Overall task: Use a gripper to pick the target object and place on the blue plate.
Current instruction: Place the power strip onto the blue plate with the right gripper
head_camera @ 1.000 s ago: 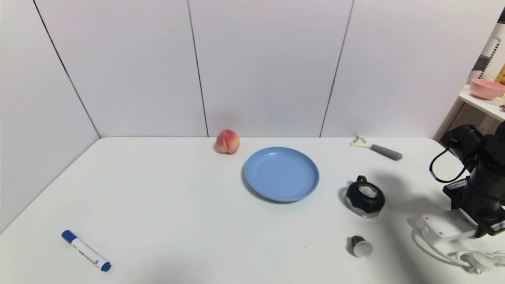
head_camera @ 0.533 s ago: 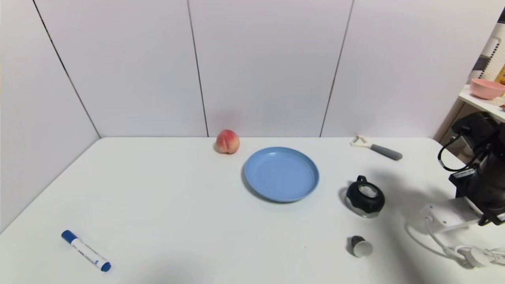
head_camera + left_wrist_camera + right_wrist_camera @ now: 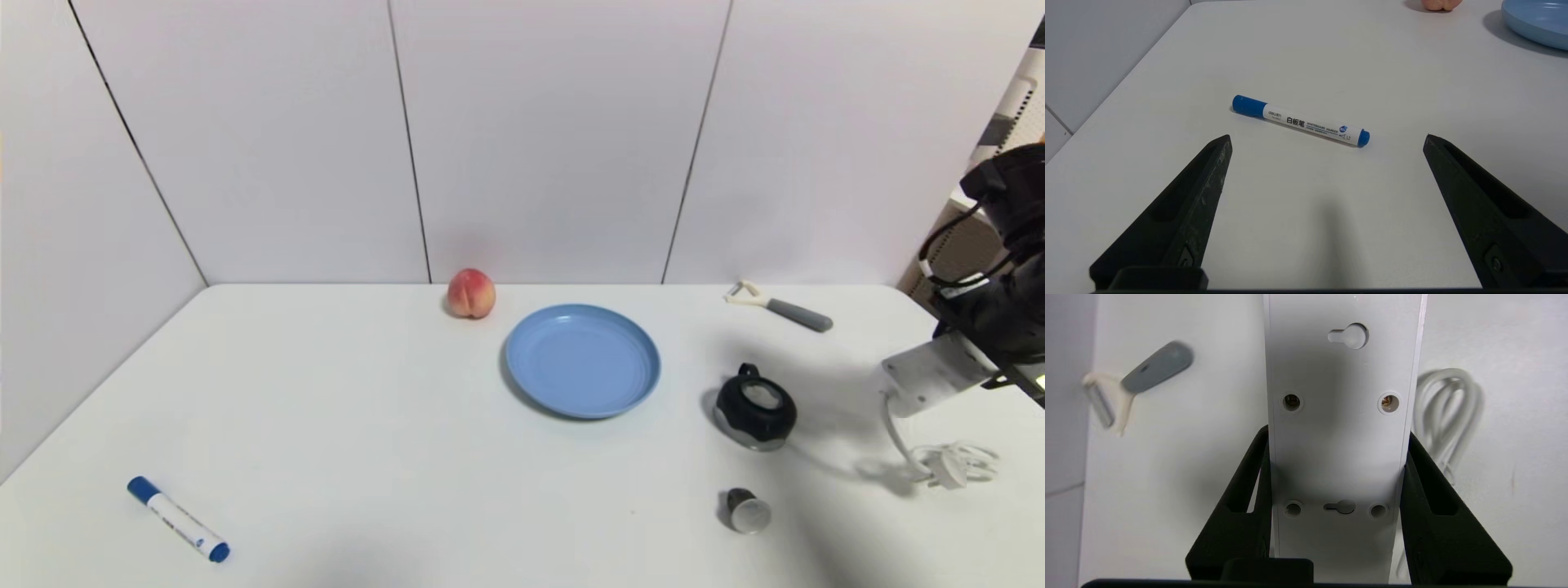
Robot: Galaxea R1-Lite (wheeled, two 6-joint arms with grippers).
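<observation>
My idle left pincer (image 3: pixel 1327 141) stands wide at lower left, over the marker (image 3: pixel 1301 121). I'd bring the power strip (image 3: pixel 939 374), clamped in my right pincer (image 3: pixel 1338 428) at right, high and level toward the central blue plate (image 3: pixel 582 360), cable clear.

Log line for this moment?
right end effector: clamped on white rectangular power strip, raised | round light-blue plastic plate: strip not yet on it | left end effector: open, idle

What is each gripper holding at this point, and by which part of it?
The right gripper holds the white power strip by its two long sides, one jaw on each. The left gripper holds nothing.
</observation>
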